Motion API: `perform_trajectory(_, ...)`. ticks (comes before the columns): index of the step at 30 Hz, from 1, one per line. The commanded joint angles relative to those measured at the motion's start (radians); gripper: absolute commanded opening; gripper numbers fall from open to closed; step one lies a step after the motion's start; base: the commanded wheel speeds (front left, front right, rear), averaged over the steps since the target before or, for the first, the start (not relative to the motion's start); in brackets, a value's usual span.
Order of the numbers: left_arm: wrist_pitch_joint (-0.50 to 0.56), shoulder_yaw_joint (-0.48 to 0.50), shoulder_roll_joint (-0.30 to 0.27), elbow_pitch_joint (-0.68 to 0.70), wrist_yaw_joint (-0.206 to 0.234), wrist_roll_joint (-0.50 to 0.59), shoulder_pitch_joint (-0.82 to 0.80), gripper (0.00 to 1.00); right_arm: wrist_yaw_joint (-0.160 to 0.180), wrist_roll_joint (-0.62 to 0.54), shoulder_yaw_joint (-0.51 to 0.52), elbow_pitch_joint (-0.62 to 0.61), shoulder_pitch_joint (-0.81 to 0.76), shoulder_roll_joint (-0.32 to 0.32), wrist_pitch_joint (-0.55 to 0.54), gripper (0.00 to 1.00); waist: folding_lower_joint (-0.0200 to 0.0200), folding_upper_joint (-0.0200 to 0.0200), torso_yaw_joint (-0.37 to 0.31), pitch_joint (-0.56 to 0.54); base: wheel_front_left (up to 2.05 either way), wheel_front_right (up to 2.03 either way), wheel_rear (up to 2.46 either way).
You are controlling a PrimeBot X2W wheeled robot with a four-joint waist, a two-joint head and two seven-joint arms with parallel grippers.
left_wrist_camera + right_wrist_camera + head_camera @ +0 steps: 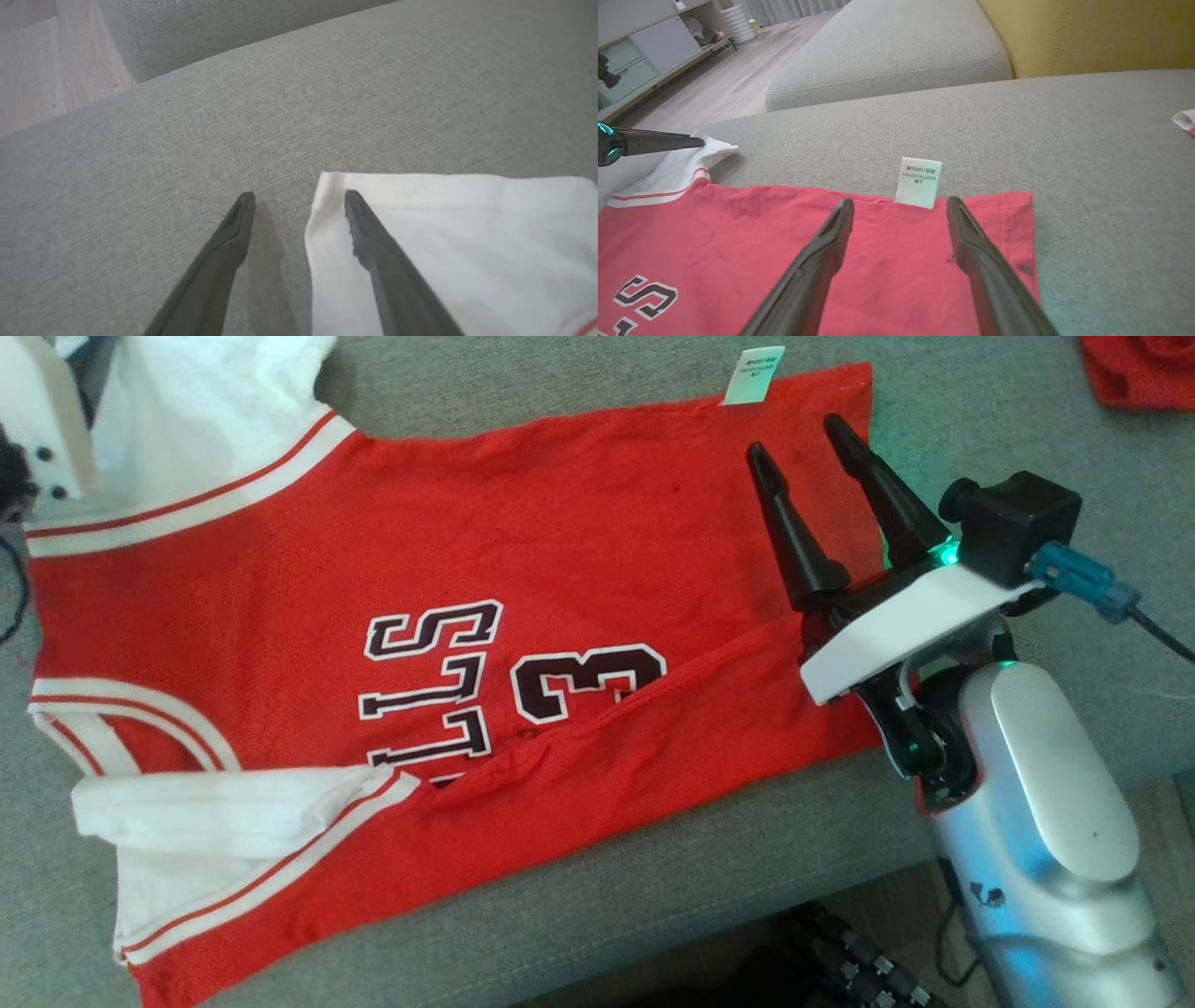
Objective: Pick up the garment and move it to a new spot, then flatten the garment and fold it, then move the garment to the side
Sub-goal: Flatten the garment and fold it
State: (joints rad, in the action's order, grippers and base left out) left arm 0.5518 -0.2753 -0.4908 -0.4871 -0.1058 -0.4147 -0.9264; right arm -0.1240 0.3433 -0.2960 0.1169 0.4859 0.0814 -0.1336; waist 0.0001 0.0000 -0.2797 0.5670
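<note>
1. The garment, a red jersey with white sleeves and trim, lies spread on the grey sofa cushion. In the head view its shoulders point to 9 o'clock and its hem to 3 o'clock.
2. Its near long side lies turned over as a flap that covers part of the lettering, with creases along the fold.
3. A white care label sticks out from the far edge at about 1 o'clock.
4. The right gripper is poised over the hem end, fingers spread wide and holding nothing. In its wrist view the tips point at the far edge, one on either side of the label.
5. The left gripper also stands wide open and empty. One finger is over the corner of the white sleeve and the other over bare cushion at its 9 o'clock. Whether either finger touches the cloth cannot be told.
6. The step in hand looks like taking the far edge at both ends to fold it toward 6 o'clock.
7. To do it well, each gripper should pinch the cloth itself — not the label alone. They should then lift together, keep the edge taut between them and lay it parallel to the near flap.
8. Another red cloth sits at 2 o'clock — well apart.
</note>
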Motion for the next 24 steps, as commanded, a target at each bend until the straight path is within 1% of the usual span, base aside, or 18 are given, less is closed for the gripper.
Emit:
perform_trajectory(1,-0.010,0.042,-0.062,0.021,0.002,0.011,-0.051,1.00,-0.007,0.007,-0.017,-0.027,0.007,0.008,0.013,1.00,-0.0001,0.0000,-0.003,0.001,0.00,0.00,0.00)
perform_trajectory(4,-0.010,0.036,-0.066,0.003,0.000,0.009,-0.054,0.99,-0.007,0.008,-0.016,-0.023,0.008,0.012,0.018,1.00,-0.0001,0.0000,-0.004,0.000,0.00,0.00,0.00)
perform_trajectory(5,-0.008,0.031,-0.065,0.000,-0.002,0.006,-0.054,0.82,-0.007,0.009,-0.015,-0.023,0.009,0.013,0.019,1.00,-0.0001,0.0000,-0.004,0.000,0.00,0.00,0.00)
perform_trajectory(6,-0.007,0.026,-0.062,-0.002,-0.005,0.001,-0.053,0.58,-0.007,0.009,-0.013,-0.022,0.010,0.015,0.019,1.00,-0.0001,0.0000,-0.002,0.000,0.00,0.00,0.00)
perform_trajectory(7,-0.006,0.020,-0.058,-0.002,-0.008,-0.007,-0.053,0.45,-0.007,0.010,-0.011,-0.021,0.012,0.016,0.019,1.00,-0.0001,0.0000,-0.001,0.000,0.00,0.00,0.00)
perform_trajectory(9,-0.003,0.004,-0.050,0.001,-0.013,-0.022,-0.051,0.35,-0.007,0.009,-0.007,-0.020,0.016,0.021,0.016,1.00,-0.0001,0.0000,0.003,-0.001,0.00,0.00,0.00)
perform_trajectory(11,0.002,-0.011,-0.047,0.006,-0.017,-0.034,-0.050,0.30,-0.007,0.007,-0.001,-0.018,0.024,0.025,0.012,1.00,-0.0001,0.0000,0.006,-0.002,0.00,0.00,0.00)
perform_trajectory(12,0.002,-0.017,-0.047,0.007,-0.018,-0.038,-0.051,0.25,-0.007,0.006,0.003,-0.017,0.028,0.027,0.010,1.00,-0.0001,0.0000,0.008,-0.002,0.00,0.00,0.00)
perform_trajectory(13,0.001,-0.022,-0.047,0.008,-0.019,-0.041,-0.052,0.15,-0.007,0.005,0.005,-0.016,0.032,0.028,0.009,1.00,-0.0001,0.0000,0.010,-0.002,0.00,0.00,0.00)
perform_trajectory(15,-0.001,-0.033,-0.047,0.008,-0.020,-0.048,-0.054,0.00,-0.007,0.004,0.008,-0.013,0.040,0.028,0.006,1.00,-0.0001,0.0000,0.012,-0.003,0.00,0.00,0.00)
perform_trajectory(19,-0.027,-0.055,-0.048,0.007,-0.023,-0.061,-0.058,0.00,-0.007,-0.002,0.011,0.004,0.061,0.035,-0.002,1.00,-0.0001,0.0000,0.020,-0.009,0.00,0.00,0.00)
perform_trajectory(24,-0.079,-0.069,-0.043,0.011,-0.023,-0.069,-0.062,0.00,-0.007,-0.064,0.025,0.066,0.110,0.083,-0.040,1.00,-0.0001,0.0000,0.042,-0.029,0.00,0.00,0.00)
